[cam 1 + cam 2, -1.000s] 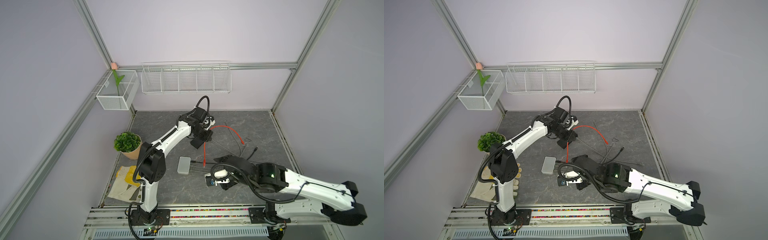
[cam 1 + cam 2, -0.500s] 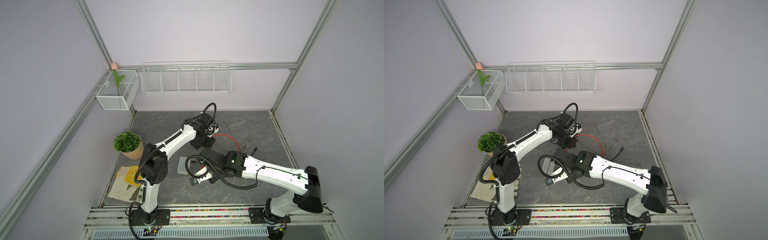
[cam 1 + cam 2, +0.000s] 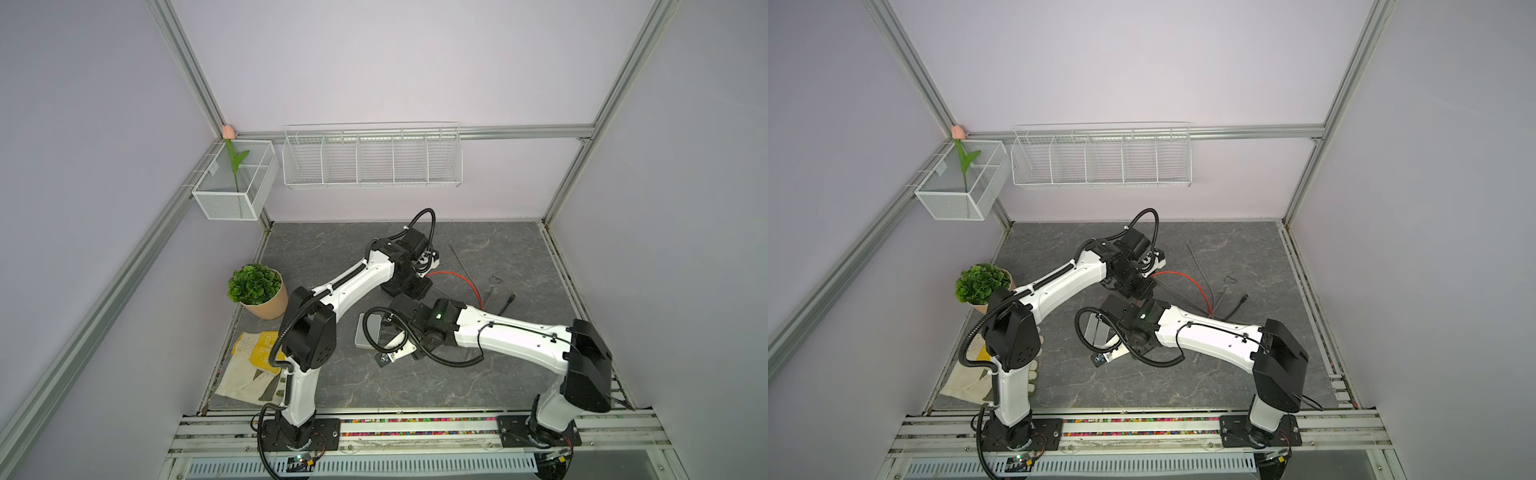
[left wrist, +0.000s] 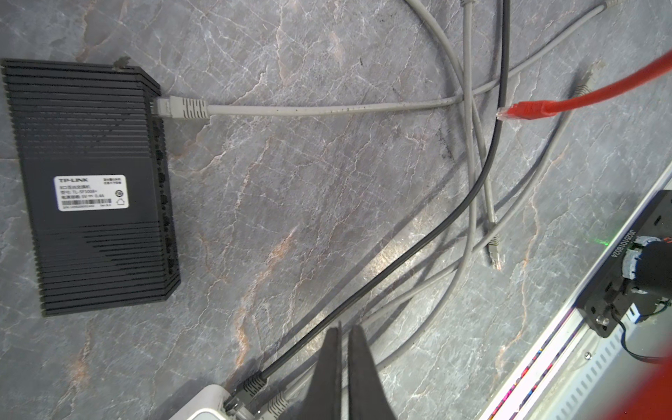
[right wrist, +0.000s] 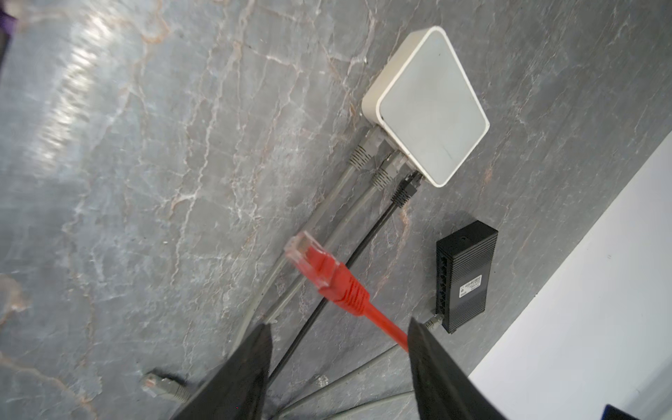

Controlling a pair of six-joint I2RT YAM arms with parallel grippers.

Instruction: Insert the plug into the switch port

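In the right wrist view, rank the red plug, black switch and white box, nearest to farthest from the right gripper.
1. Red plug: just ahead of the right gripper, in line with its open jaws.
2. White box: farther out than the plug.
3. Black switch: farthest, off to the side.

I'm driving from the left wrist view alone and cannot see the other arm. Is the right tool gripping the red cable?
Observer: No. The right tool stands open; the red cable runs between its fingers, next to one.
Operator: How many cables enter the white box at my frame's edge?
Observer: Three: two gray plugs and one black plug sit in the white box.
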